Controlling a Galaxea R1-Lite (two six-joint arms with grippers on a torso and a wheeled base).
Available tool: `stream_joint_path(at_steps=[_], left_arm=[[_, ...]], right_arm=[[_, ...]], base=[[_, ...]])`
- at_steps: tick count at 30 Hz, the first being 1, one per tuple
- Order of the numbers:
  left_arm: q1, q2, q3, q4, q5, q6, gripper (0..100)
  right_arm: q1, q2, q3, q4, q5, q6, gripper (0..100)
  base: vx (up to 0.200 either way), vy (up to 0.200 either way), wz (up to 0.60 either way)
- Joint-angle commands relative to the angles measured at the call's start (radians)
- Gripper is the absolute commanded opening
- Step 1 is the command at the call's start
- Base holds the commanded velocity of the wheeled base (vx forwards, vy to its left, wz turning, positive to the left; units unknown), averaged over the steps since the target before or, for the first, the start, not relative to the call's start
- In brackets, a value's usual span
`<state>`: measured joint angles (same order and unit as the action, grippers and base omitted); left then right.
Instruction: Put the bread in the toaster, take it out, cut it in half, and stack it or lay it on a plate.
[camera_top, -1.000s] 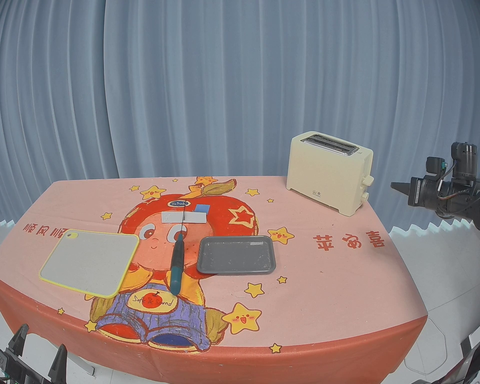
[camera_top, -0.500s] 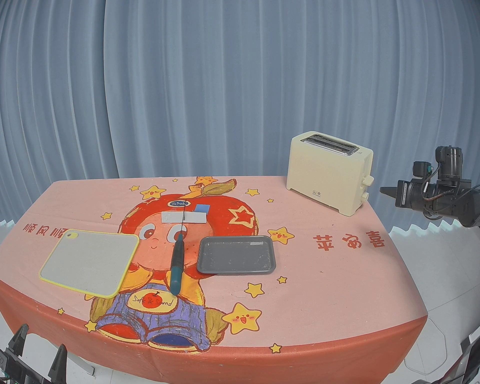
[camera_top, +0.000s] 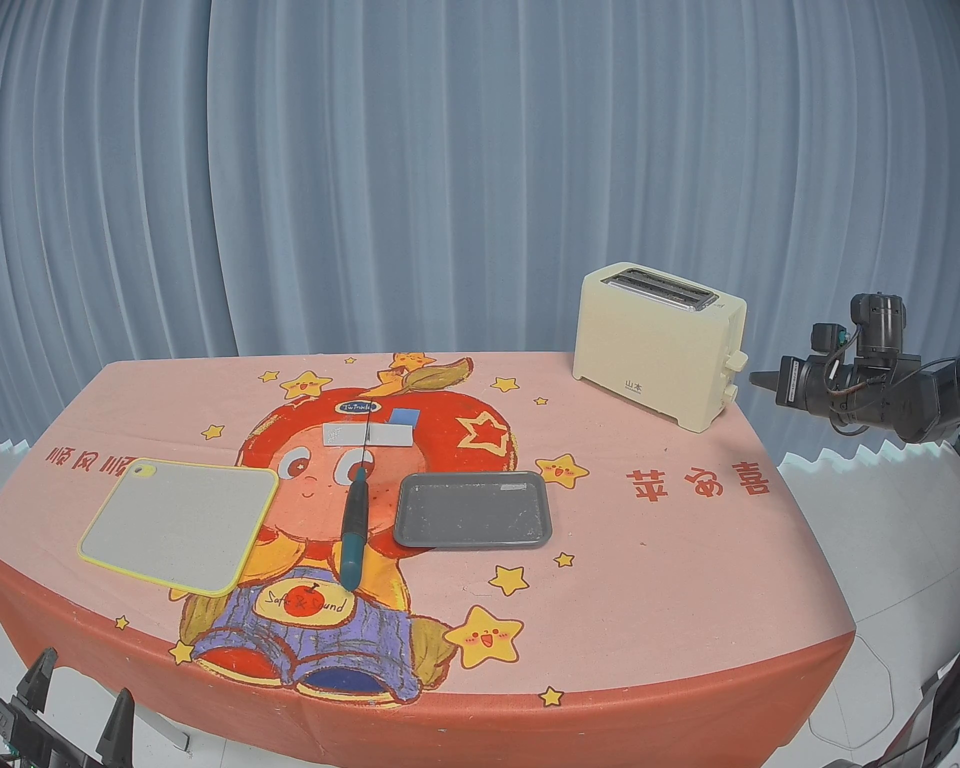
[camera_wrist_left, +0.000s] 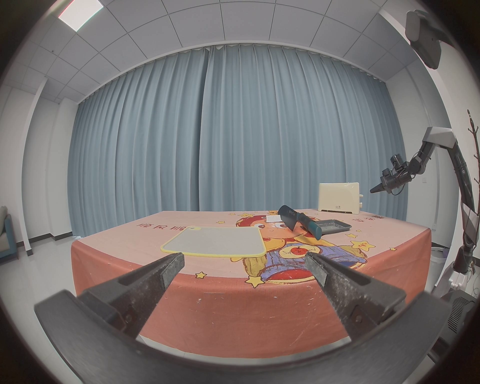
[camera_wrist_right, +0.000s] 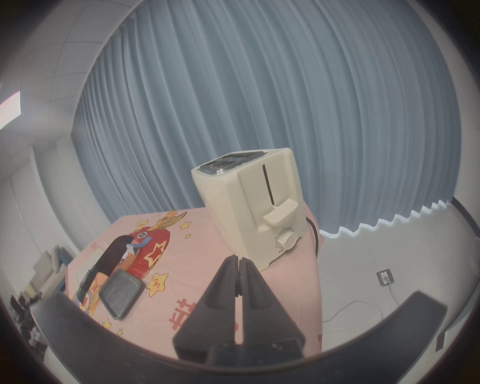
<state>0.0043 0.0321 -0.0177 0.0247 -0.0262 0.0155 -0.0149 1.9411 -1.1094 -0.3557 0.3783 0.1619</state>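
Observation:
The cream toaster (camera_top: 660, 345) stands at the table's far right, its two top slots dark. My right gripper (camera_top: 765, 380) hovers just right of it, shut, pointing at the side with the lever. From the right wrist the shut tips (camera_wrist_right: 239, 261) sit a short way before the toaster (camera_wrist_right: 250, 200), whose lever (camera_wrist_right: 281, 211) is low in its slot above a round knob (camera_wrist_right: 286, 239). A grey tray plate (camera_top: 473, 509) lies mid-table, with a teal-handled knife (camera_top: 354, 510) to its left and a yellow-rimmed cutting board (camera_top: 180, 522) beyond that. My left gripper (camera_wrist_left: 245, 262) is open, low off the table's near-left edge.
A white strip (camera_top: 368, 434) and a small blue piece (camera_top: 403, 416) lie behind the knife. The tablecloth (camera_top: 650, 590) is bare at the front right. Blue curtains hang behind the table. A power cord (camera_wrist_right: 312, 235) runs off the toaster's back.
My right gripper has moved left toward the toaster's lever side. The left gripper and the things on the table have stayed put.

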Motion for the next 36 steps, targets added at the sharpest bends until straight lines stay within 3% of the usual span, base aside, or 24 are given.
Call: stream_joint_path(at_steps=[1, 4, 8, 16, 31, 36], left_arm=[[0.0, 0.002, 0.008, 0.0, 0.0, 0.0, 100], [0.0, 0.002, 0.008, 0.0, 0.0, 0.0, 100], [0.0, 0.002, 0.01, 0.0, 0.0, 0.0, 100], [0.0, 0.002, 0.008, 0.0, 0.0, 0.0, 100], [0.0, 0.002, 0.01, 0.0, 0.0, 0.0, 100], [0.0, 0.002, 0.008, 0.0, 0.0, 0.0, 100]], right_arm=[[-0.005, 0.022, -0.033, 0.0, 0.002, 0.024, 0], [-0.005, 0.039, -0.049, 0.0, 0.007, 0.057, 0], [-0.005, 0.078, -0.06, -0.003, 0.001, 0.05, 0], [-0.01, 0.176, -0.058, -0.147, -0.012, 0.054, 0], [-0.013, 0.236, -0.079, -0.203, -0.013, 0.056, 0], [-0.013, 0.257, -0.092, -0.223, -0.045, 0.057, 0]], base=[[0.0, 0.0, 0.0], [0.0, 0.0, 0.0], [0.0, 0.0, 0.0], [0.0, 0.0, 0.0], [0.0, 0.0, 0.0], [0.0, 0.0, 0.0]])
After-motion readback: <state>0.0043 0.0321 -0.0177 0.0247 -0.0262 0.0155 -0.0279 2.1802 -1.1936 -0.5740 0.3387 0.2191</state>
